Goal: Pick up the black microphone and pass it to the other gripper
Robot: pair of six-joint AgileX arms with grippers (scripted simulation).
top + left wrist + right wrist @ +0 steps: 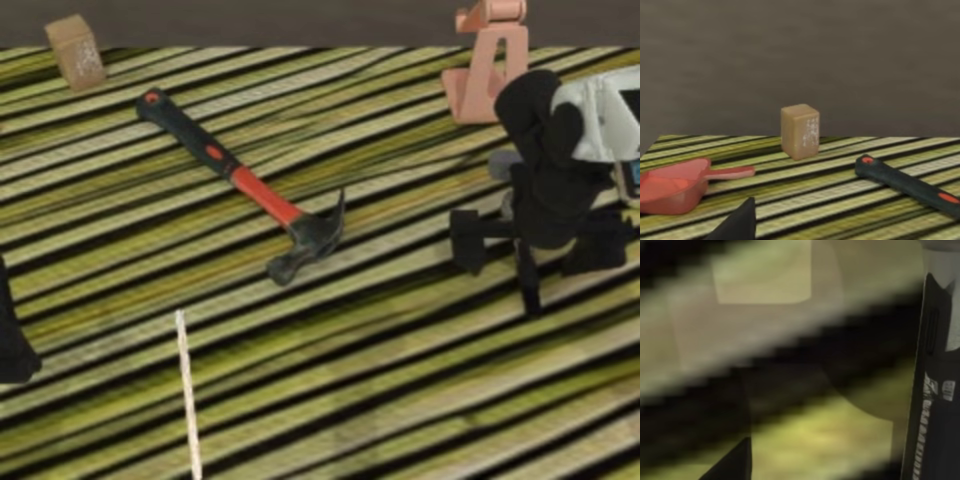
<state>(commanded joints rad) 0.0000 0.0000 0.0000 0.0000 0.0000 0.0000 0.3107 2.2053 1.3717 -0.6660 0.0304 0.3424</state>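
The black microphone [528, 290] lies on the striped table at the right, its grey mesh head [503, 165] toward the far side. My right gripper [532, 245] hangs low right over it, open, with one finger on each side of the handle, and its body hides the handle's middle. In the right wrist view the handle [932, 410] runs close along one edge and one fingertip [735, 460] shows apart from it. The other gripper, my left one [15, 350], is parked at the table's left edge, open and holding nothing; one fingertip [742, 220] shows.
A claw hammer [240, 185] with a red-and-black handle [910, 185] lies diagonally at centre left. A tan block [75, 50] [800, 131] stands at the far left. A pink stand-like object [490, 65] [670, 187] sits at the far right. A thin white stick [187, 390] lies near the front.
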